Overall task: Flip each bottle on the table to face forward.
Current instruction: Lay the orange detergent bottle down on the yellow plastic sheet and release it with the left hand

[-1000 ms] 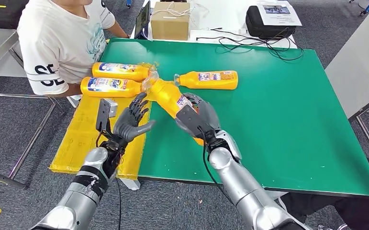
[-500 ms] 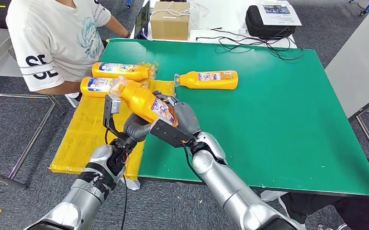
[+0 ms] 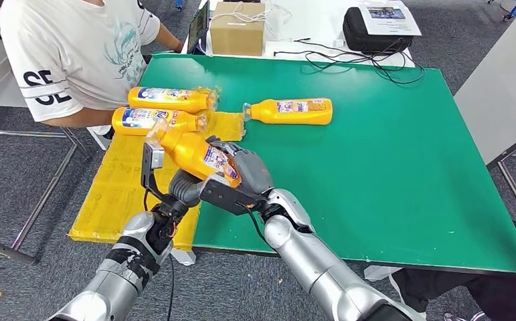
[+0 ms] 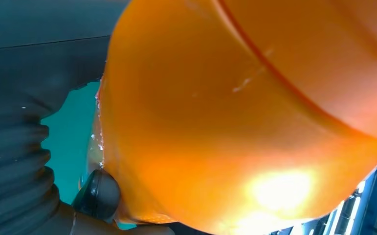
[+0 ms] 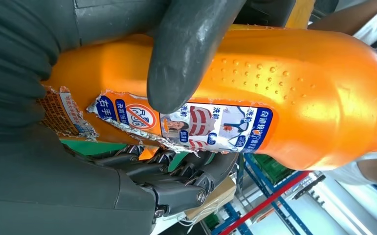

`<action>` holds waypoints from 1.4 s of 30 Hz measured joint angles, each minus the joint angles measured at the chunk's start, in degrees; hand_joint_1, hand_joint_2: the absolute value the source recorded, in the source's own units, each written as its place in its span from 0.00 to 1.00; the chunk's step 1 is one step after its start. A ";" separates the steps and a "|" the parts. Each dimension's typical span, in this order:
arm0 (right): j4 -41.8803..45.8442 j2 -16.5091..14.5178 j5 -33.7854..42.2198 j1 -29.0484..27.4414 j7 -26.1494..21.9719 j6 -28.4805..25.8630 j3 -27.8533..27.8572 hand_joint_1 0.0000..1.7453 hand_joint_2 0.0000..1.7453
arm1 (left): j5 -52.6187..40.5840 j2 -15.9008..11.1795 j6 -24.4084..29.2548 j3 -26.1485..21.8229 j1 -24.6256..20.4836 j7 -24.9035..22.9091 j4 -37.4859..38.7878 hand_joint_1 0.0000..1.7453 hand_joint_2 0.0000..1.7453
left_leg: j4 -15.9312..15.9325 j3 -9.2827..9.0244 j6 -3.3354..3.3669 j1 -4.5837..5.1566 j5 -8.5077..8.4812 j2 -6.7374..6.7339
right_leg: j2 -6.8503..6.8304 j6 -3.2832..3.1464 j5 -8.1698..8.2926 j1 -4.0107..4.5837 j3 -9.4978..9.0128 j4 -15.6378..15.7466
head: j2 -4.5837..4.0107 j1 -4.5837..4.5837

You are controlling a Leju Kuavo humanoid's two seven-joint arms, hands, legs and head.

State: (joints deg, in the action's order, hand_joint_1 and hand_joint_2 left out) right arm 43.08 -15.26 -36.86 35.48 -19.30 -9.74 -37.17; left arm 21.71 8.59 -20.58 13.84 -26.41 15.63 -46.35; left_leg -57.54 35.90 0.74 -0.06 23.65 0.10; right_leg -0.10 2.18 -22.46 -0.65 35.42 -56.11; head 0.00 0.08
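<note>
You've got the right hand (image 3: pixel 245 175) wrapped round an orange bottle (image 3: pixel 195 152), thumb over the top of its torn label, fingers curled underneath – see right wrist view, grip on the bottle (image 5: pixel 255 98) loosening. Bottle's off the tabletop (image 3: pixel 389 167), tilted, cap end pointing up and toward the person in the white T-shirt (image 3: pixel 74 57), label side facing up.

Left hand (image 3: pixel 183 187) sits right under/behind the same bottle, touching it. Left wrist view shows the orange body (image 4: pixel 245 117) pressed against that hand, but you can't tell if its fingers are closed on it or just supporting it.

Held bottle hangs over the seam where the yellow mat (image 3: pixel 118 187) meets the green tabletop. Three more bottles lie flat: two side by side at the mat's far end, far mat bottle (image 3: pixel 169 99) and near mat bottle (image 3: pixel 156 119), just beside the person's arm; a third bottle (image 3: pixel 290 111) on the green, cap toward the mat, well apart from your hands.

Far side: cardboard box (image 3: pixel 239 28), black case (image 3: pixel 375 30), cables (image 3: pixel 349 57).
</note>
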 joint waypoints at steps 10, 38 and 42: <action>-1.70 0.09 0.90 -0.97 1.08 1.27 -1.75 0.00 1.00 | 3.13 0.11 2.37 -0.79 2.51 0.44 -6.26 1.00 1.00 | 0.00 0.09 0.00 0.00 0.00 0.00 | -0.01 0.00 0.00 0.00 0.10 0.00 | 0.00 0.01; 7.71 2.27 12.74 -4.80 1.17 -3.88 7.47 0.00 1.00 | -3.59 -1.10 13.40 -5.14 2.58 6.11 -10.85 1.00 1.00 | 0.00 0.14 0.00 0.00 0.00 0.05 | -0.02 0.01 0.01 0.00 0.11 0.00 | 0.00 0.03; 10.49 3.53 16.70 -5.29 0.97 -3.06 12.79 0.00 1.00 | -9.54 -4.13 18.43 -10.21 -1.02 9.04 -8.68 1.00 1.00 | 0.00 0.11 -0.01 -0.01 -0.03 -0.04 | -0.01 0.01 0.04 0.02 0.12 -0.02 | 0.00 0.00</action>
State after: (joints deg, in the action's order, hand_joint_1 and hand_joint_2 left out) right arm 53.57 -11.72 -20.15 30.19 -18.33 -12.80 -24.38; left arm 12.18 4.46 -2.15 3.62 -27.43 24.67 -55.02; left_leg -57.54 36.00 0.73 -0.08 23.63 0.06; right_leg -0.10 2.19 -22.42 -0.64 35.54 -56.13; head 0.00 0.08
